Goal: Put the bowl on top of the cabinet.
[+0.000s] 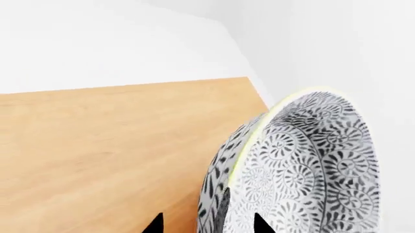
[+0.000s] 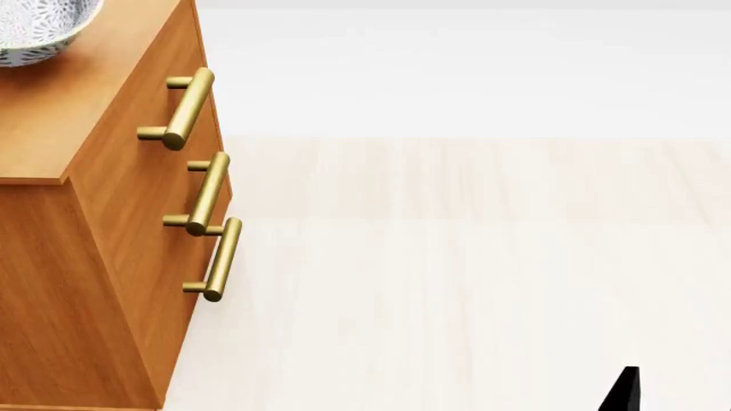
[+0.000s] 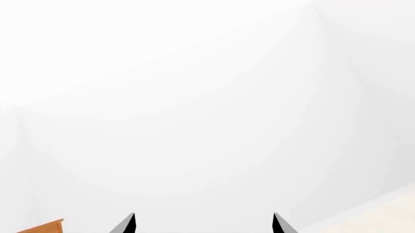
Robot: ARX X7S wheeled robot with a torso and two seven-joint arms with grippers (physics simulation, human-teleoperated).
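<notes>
The bowl point(image 2: 34, 30), white with a dense black-grey floral pattern and a pale yellowish rim, sits on the light wood top of the cabinet point(image 2: 126, 257) at the far left of the head view. In the left wrist view the bowl point(image 1: 304, 160) fills one side above the cabinet top point(image 1: 110, 155). My left gripper point(image 1: 209, 224) straddles the bowl's wall. One fingertip is outside over the wood and the other inside the bowl, with a gap showing on each side. My right gripper point(image 3: 203, 224) is open and holds nothing, facing a white wall.
Three brass bar handles point(image 2: 183, 107) point(image 2: 209, 193) point(image 2: 217, 261) stick out from the cabinet front. Pale wood floor point(image 2: 480, 257) spreads to the right of it. One dark fingertip point(image 2: 626, 390) of the right arm pokes in low at the right. A cabinet corner point(image 3: 42, 227) shows in the right wrist view.
</notes>
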